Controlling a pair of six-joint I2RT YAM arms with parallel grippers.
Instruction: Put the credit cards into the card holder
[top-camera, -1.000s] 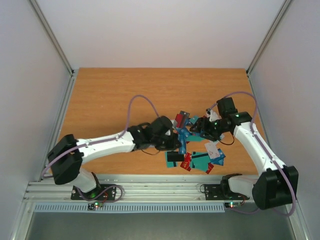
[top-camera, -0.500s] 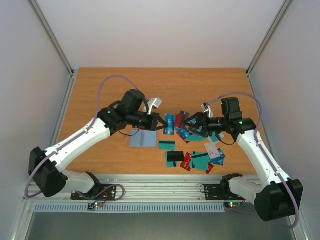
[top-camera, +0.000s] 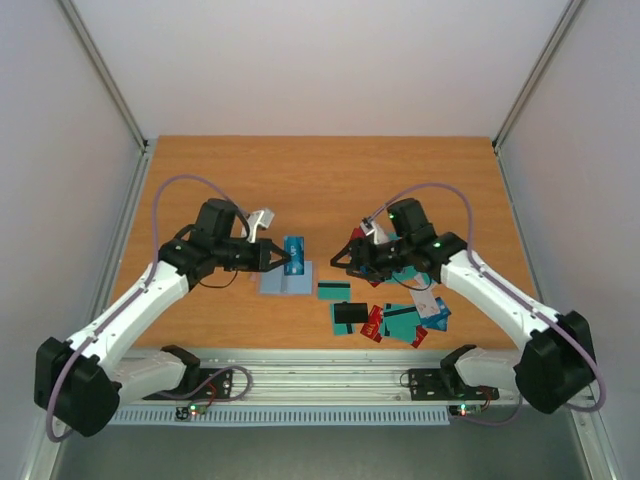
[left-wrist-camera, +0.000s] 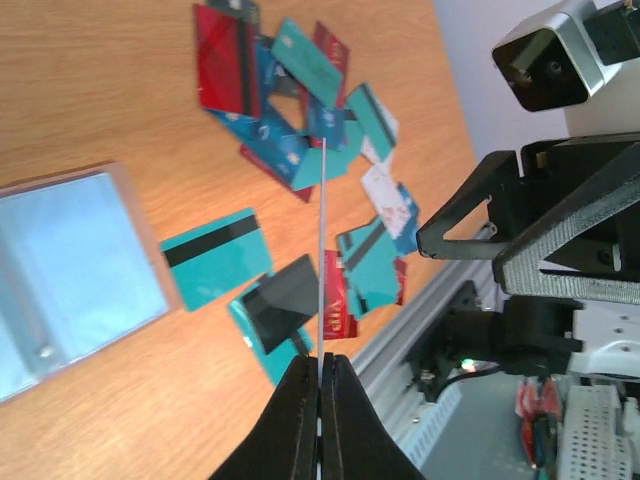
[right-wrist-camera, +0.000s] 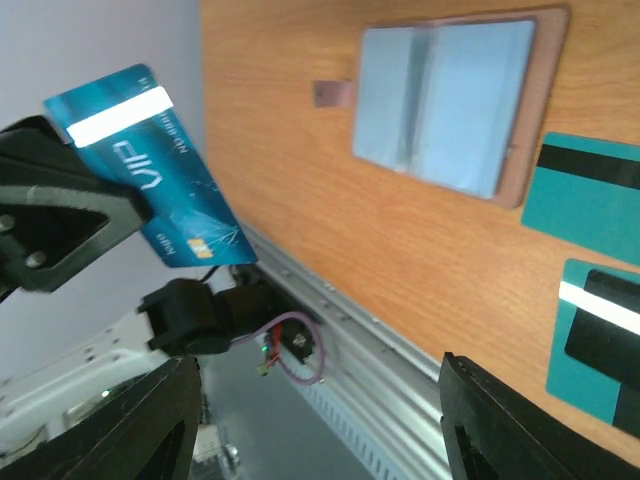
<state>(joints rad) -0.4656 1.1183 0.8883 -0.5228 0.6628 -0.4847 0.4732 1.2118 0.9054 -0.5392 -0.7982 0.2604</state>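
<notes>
Card holder: small flat rectangular sleeve, greyish-blue face up inside a tan-brown rim. Flat on the orange-brown wooden worktop, a little left of centre. Long axis roughly left to right in the overhead view.

Furthest left, the left tool: clamped tight on a glossy blue card with a white stripe. Gripped by one long edge, stood on edge, clear of the worktop. Poised over the far edge of the card holder, not touching it as far as can be told.

Next along, a single teal card with a black stripe, flat on the worktop just beside the holder's right edge.

Then the right tool: spread wide, nothing in it, well above the worktop and aimed left at the holder.

Rightmost, the remaining credit cards: a loose overlapping scatter of thin teal, red, blue and white plastic rectangles near the front edge.

Probably the insertion step. Holder directly beneath and slightly nearward of the left tool, so the left arm far the closer. Everything turns on bringing the blue card's free edge down in line with the sleeve's pocket; which edge holds that opening, impossible to tell.
</notes>
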